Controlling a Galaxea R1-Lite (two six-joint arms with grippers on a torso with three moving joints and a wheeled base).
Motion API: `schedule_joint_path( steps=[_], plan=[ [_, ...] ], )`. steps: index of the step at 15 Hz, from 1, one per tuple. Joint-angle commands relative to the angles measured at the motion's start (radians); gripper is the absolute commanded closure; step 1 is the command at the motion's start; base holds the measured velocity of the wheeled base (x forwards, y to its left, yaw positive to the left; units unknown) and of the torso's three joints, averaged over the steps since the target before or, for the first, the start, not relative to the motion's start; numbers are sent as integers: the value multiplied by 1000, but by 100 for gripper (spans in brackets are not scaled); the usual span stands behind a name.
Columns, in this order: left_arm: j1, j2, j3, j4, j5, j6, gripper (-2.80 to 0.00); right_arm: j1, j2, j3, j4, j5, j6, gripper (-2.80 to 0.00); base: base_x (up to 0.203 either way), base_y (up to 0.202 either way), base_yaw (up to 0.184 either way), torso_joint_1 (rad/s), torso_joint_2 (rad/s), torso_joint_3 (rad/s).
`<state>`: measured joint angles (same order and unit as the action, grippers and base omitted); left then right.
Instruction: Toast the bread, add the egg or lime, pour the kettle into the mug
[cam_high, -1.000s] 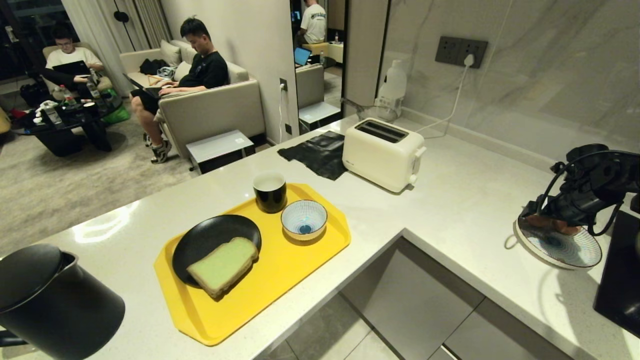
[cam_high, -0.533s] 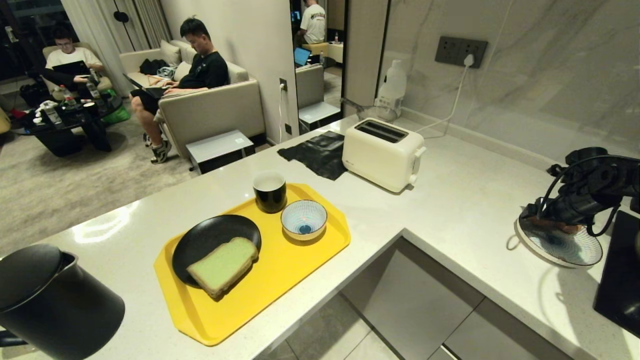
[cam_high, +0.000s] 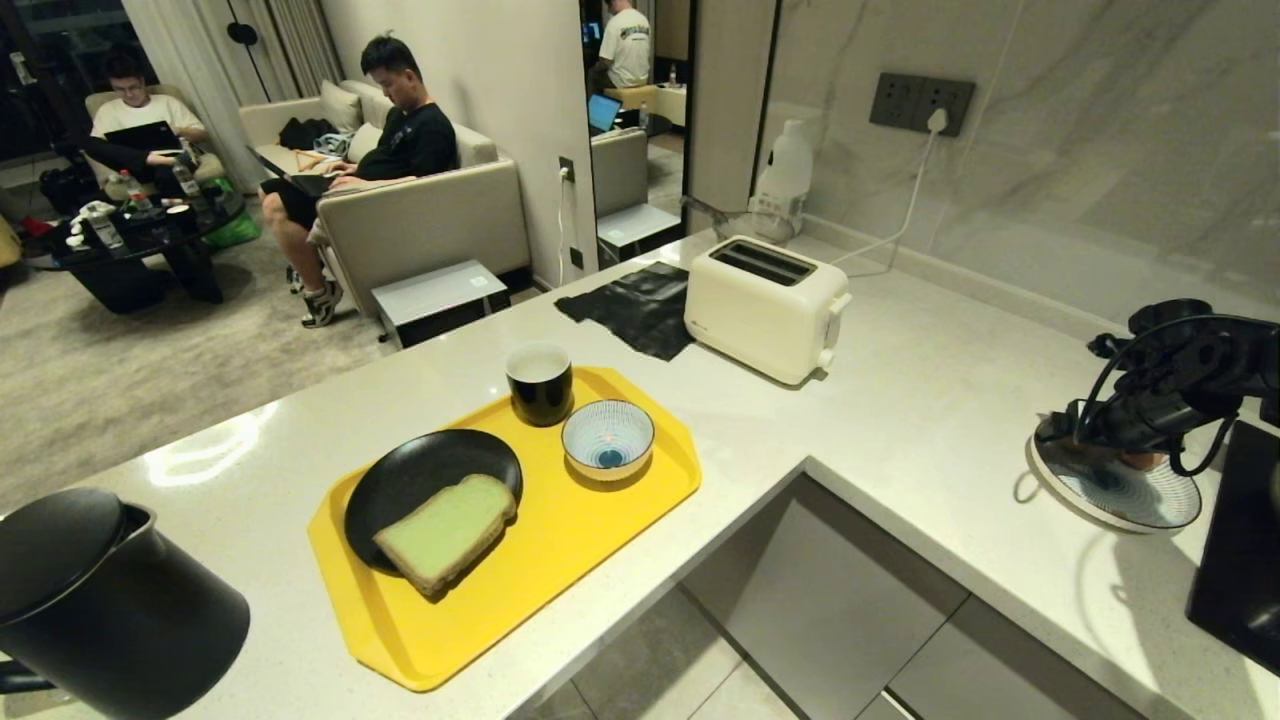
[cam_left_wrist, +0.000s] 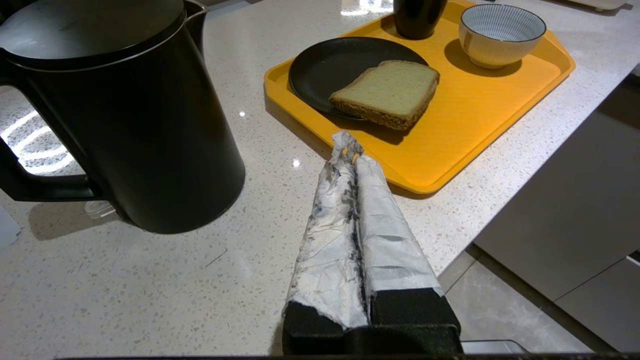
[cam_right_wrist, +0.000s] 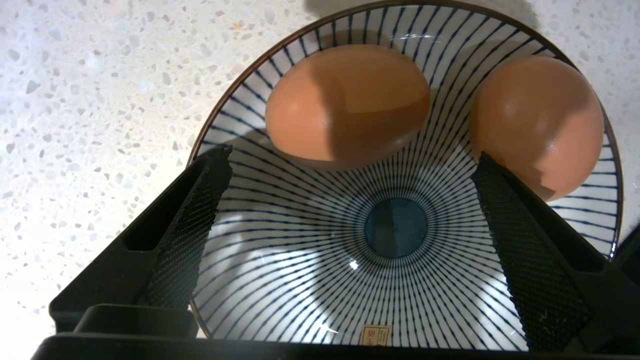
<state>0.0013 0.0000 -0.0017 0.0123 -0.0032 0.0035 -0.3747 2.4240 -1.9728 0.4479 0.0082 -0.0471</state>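
Note:
The bread (cam_high: 445, 530) (cam_left_wrist: 387, 92) lies on a black plate (cam_high: 420, 470) on the yellow tray (cam_high: 560, 560). The black mug (cam_high: 540, 383) (cam_left_wrist: 417, 17) stands at the tray's far edge. The black kettle (cam_high: 100, 610) (cam_left_wrist: 125, 110) stands at the near left. Two brown eggs (cam_right_wrist: 347, 102) (cam_right_wrist: 537, 122) rest in a striped plate (cam_high: 1130, 495) (cam_right_wrist: 300, 260) at the far right. My right gripper (cam_right_wrist: 351, 157) (cam_high: 1110, 435) hangs open just above that plate, holding nothing. My left gripper (cam_left_wrist: 346, 150) is shut and empty, parked between kettle and tray. No lime is in view.
A cream toaster (cam_high: 765, 305) stands behind the tray, plugged into the wall. A small striped bowl (cam_high: 608, 438) sits on the tray beside the mug. A black cloth (cam_high: 640, 305) lies left of the toaster. The counter's inner corner edge (cam_high: 805, 465) is close. People sit beyond.
My right wrist has shifted slightly to the left and a little lower over the striped plate. The left arm and everything on the counter have stayed put.

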Motion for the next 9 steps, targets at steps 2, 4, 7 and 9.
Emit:
schedule_joint_path(
  steps=[2,4,7,9],
  plan=[
    [0,-3,0,0,0,0,0,0,9,0,3,13,-33,-280,0,0,0,0,0,0],
    [0,-3,0,0,0,0,0,0,9,0,0,15,-57,-280,0,0,0,0,0,0],
    [0,-3,0,0,0,0,0,-3,13,0,-9,19,-97,-280,0,0,0,0,0,0],
    [0,-3,0,0,0,0,0,-6,16,0,-54,19,-113,-280,0,0,0,0,0,0]
  ],
)
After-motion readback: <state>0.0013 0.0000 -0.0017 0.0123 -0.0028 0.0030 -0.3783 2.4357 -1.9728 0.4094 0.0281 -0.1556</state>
